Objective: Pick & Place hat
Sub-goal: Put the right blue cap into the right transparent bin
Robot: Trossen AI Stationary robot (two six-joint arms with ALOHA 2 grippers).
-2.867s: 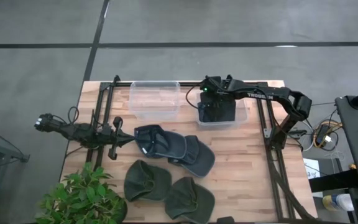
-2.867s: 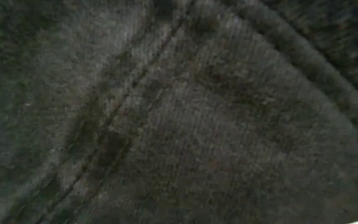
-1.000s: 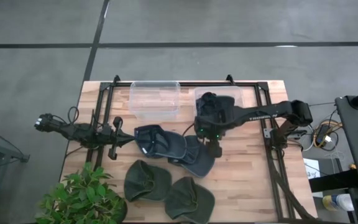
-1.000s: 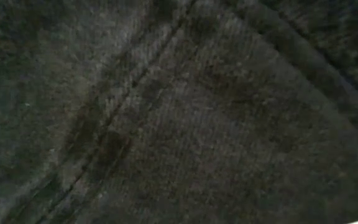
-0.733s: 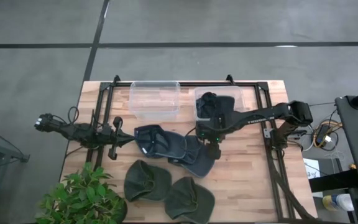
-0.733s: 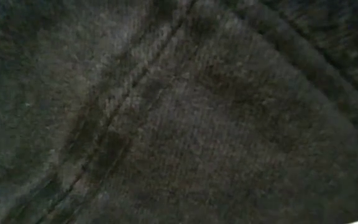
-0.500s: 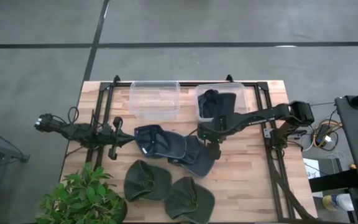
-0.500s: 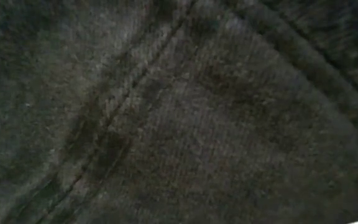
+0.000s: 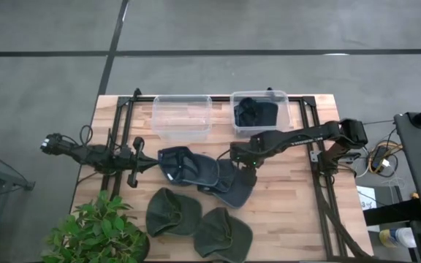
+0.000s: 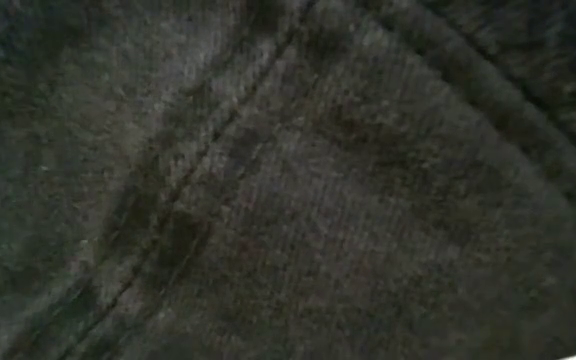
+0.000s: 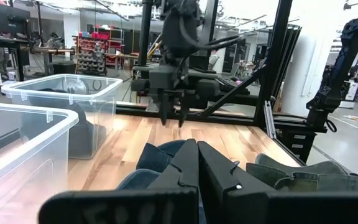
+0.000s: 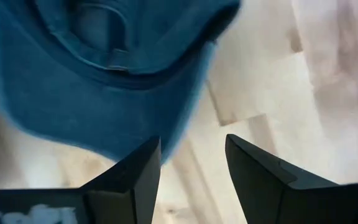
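Two blue hats [image 9: 188, 168] [image 9: 231, 184] lie overlapping at mid-table, and two green hats [image 9: 172, 212] [image 9: 221, 232] lie near the front edge. A dark hat [image 9: 254, 113] lies inside the right clear bin [image 9: 286, 109]. My right gripper [image 9: 248, 174] hangs open, fingers pointing down, over the right edge of the blue hats. In its wrist view [image 12: 191, 162] a blue hat's brim [image 12: 92, 74] is just past the left finger, with bare wood between the fingers. My left gripper [image 11: 197, 168] rests shut at the table's left [image 9: 150, 164], beside the blue hats.
An empty clear bin [image 9: 182, 115] stands at the back left of the right bin. A potted plant [image 9: 93, 230] sits at the near left corner. Dark hat cloth [image 10: 288, 180] fills the whole low view. Bare wood [image 9: 291, 197] lies right of the hats.
My right arm has swung off the right bin toward the table's near edge, uncovering the dark hat that lies in it. Its gripper has moved over the right edge of the blue hats. The hats on the table have not moved.
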